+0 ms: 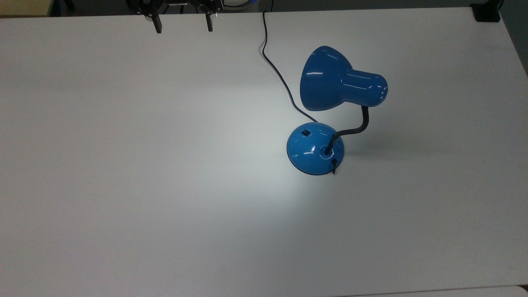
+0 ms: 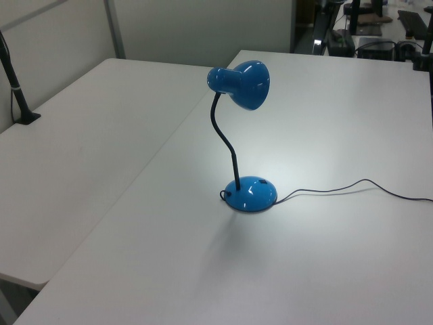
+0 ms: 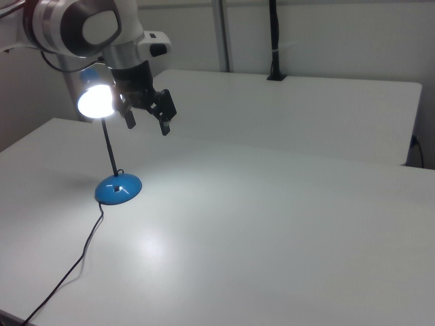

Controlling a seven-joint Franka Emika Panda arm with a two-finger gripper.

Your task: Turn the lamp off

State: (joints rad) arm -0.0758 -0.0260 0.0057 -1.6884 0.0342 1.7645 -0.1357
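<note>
Lit lamp (image 1: pixel 319 148) shows no writing.

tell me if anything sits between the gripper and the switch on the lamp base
Nothing visible does. The open gripper hangs at the top view's upper edge, and only bare table lies between it and the switch on the lamp base.

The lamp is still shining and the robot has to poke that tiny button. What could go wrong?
The switch is small and sits on the rounded, glossy base, so the open end effector might slip off it or push the lamp sideways. The shade leans out on its bendy neck, so the arm might bump it coming down. The cord lies along the way and might snag.
</note>
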